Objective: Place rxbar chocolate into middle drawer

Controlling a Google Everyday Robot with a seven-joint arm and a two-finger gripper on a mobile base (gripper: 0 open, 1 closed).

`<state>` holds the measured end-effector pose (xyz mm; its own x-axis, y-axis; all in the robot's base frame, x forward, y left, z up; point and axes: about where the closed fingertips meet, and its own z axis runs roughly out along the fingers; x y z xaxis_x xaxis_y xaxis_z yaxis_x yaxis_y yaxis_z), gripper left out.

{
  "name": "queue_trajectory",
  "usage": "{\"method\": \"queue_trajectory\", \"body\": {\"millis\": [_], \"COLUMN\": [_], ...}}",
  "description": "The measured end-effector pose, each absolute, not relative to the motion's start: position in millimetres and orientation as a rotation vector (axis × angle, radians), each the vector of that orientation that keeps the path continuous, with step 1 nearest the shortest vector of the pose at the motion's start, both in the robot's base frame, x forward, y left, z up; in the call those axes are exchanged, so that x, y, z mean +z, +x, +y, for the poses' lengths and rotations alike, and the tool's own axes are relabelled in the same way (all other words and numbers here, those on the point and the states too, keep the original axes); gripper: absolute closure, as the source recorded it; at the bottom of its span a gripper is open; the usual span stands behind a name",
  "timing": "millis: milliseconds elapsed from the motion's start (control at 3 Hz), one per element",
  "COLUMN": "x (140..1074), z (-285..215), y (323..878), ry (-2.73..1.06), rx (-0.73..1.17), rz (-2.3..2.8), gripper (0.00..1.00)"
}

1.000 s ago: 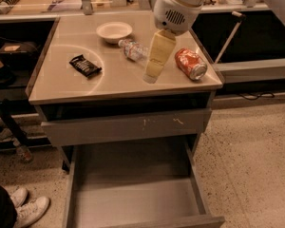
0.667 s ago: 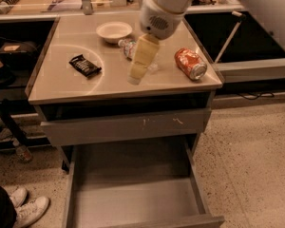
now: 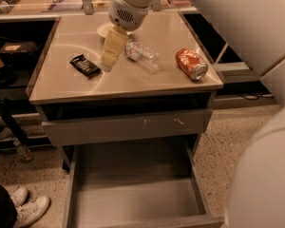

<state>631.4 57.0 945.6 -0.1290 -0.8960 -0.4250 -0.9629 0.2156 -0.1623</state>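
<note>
The rxbar chocolate (image 3: 85,65), a small black wrapper, lies flat on the left part of the tabletop. My gripper (image 3: 107,64) hangs from the white arm coming in from the top. It points down just right of the bar, close to it, with its tip well above the table surface. It holds nothing that I can see. The middle drawer (image 3: 133,196) is pulled out wide below the table, with a bare grey floor.
An orange soda can (image 3: 191,63) lies on its side at the table's right. A clear plastic bottle (image 3: 141,56) lies beside my gripper. A white bowl (image 3: 103,30) is behind it. The scratched top drawer front (image 3: 126,125) is nearly closed. A person's white shoes (image 3: 31,208) are at lower left.
My arm has swung left across the table, from near the can and bottle to just beside the rxbar. The view has not changed.
</note>
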Motion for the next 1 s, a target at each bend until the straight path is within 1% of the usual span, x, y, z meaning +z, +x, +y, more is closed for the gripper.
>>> {"method": "queue_trajectory", "body": {"millis": [333,667,1000], "x": [942,921,922], "z": [81,100,102], "y": [662,705,708], "ry": [-1.731,-1.747,-1.738], "rx": [0.232,0.293,0.292], "rz": [2.050,2.051,2.046], "gripper": [0.00,0.00,0.00]}}
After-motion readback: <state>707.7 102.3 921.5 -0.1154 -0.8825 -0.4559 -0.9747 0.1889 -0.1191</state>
